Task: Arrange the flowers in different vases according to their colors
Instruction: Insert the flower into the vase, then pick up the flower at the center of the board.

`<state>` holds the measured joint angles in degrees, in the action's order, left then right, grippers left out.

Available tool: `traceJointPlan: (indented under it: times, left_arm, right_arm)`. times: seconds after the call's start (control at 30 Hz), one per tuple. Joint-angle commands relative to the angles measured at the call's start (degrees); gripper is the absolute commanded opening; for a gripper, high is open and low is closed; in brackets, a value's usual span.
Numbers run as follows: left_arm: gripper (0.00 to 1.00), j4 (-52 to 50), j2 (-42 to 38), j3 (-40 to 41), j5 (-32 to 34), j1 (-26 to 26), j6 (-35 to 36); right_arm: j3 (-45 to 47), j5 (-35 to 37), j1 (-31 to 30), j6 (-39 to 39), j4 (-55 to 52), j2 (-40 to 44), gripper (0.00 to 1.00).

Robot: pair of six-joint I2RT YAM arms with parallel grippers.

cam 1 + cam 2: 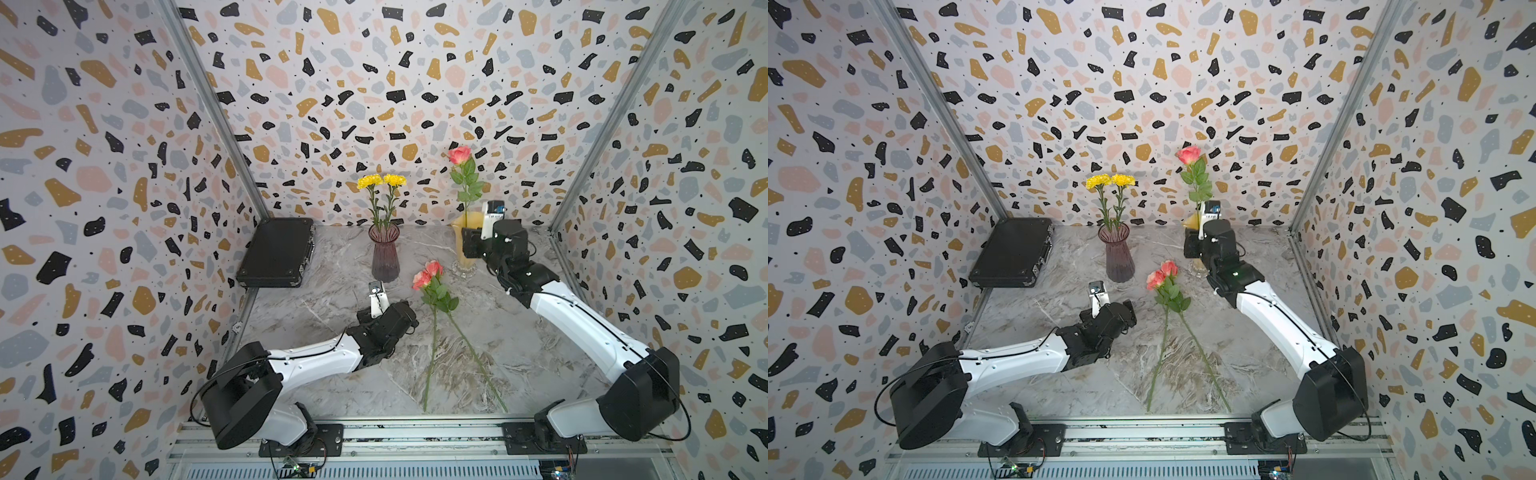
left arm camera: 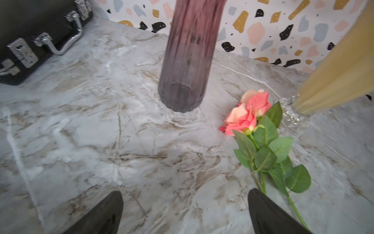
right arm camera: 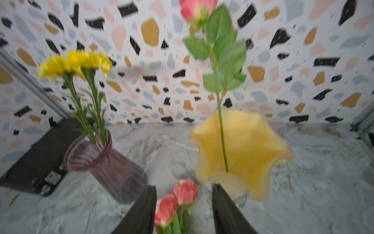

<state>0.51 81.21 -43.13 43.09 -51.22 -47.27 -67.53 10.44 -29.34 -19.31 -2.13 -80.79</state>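
In both top views the right arm (image 1: 505, 249) hides much of the yellow vase (image 1: 457, 230). The right wrist view is blurred.

A robot lab test booth: 2 robot arms (image 1: 316, 359) bolted to a metal rail (image 1: 415, 436), a marble-look tabletop (image 1: 353, 395) boxed in by 3 terrazzo-print walls (image 1: 374, 83).

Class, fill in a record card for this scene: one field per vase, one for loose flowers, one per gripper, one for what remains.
Purple vase: two yellow flowers, standing
Yellow vase: one pink rose, standing
Loose flowers: two pink roses lying on the table, blooms together
Left gripper: open, empty, above the table
Right gripper: open, empty, by the yellow vase
Remaining: both loose roses belong in the yellow vase
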Motion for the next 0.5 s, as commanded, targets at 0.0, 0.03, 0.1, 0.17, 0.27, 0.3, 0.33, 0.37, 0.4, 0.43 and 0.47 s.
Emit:
traceJointPlan:
  times: [0.0, 0.03, 0.1, 0.17, 0.27, 0.3, 0.33, 0.37, 0.4, 0.43, 0.47]
  left_arm:
    - [0.99, -2.16, -0.94, -0.38, 5.61, 0.55, -1.86]
    - [0.99, -2.74, -0.92, -0.58, 5.61, 0.60, -1.95]
    - [0.99, -3.31, -0.80, -0.81, 5.60, 0.70, -2.01]
    - [0.99, -2.99, -0.29, -0.51, 6.30, 0.77, -2.29]
    - [0.99, -3.17, 1.02, -0.06, 7.53, 1.03, -4.31]
    - [0.99, -3.27, 1.59, -0.11, 7.80, 1.17, -5.23]
    - [0.99, -3.62, 2.04, -0.27, 7.61, 1.29, -5.97]
    - [0.99, -3.99, 2.63, -0.65, 6.90, 1.62, -6.53]
    - [0.99, -4.24, 3.14, -1.15, 5.73, 1.82, -6.60]
    - [0.99, -4.69, 3.64, -1.72, 4.72, 1.91, -6.45]
    - [0.99, -5.02, 4.06, -2.38, 3.33, 1.99, -5.83]
  right_arm:
    - [6.88, -0.30, -2.13, -1.70, -5.93, 2.69, 0.53]
    - [9.57, -0.17, -2.74, -3.21, -7.02, 3.63, 0.54]
    - [15.40, -0.79, -4.07, -5.24, -7.71, 5.64, 0.55]
    - [22.24, 0.73, -6.12, -4.27, -5.54, 8.07, 0.56]
    - [33.75, 3.07, -7.91, -1.67, 5.14, 11.50, 0.55]
    - [37.17, 4.08, -7.99, -2.98, 9.72, 12.36, 0.55]
    - [39.20, 4.11, -7.93, -2.96, 14.08, 12.57, 0.56]
    - [40.02, 3.36, -7.94, -2.07, 17.24, 12.72, 0.56]
    - [38.75, 3.03, -8.05, -1.71, 15.64, 12.73, 0.56]
    - [37.92, 3.14, -7.97, -1.74, 14.40, 12.05, 0.56]
    - [37.65, 3.50, -8.01, -1.83, 14.26, 10.71, 0.57]
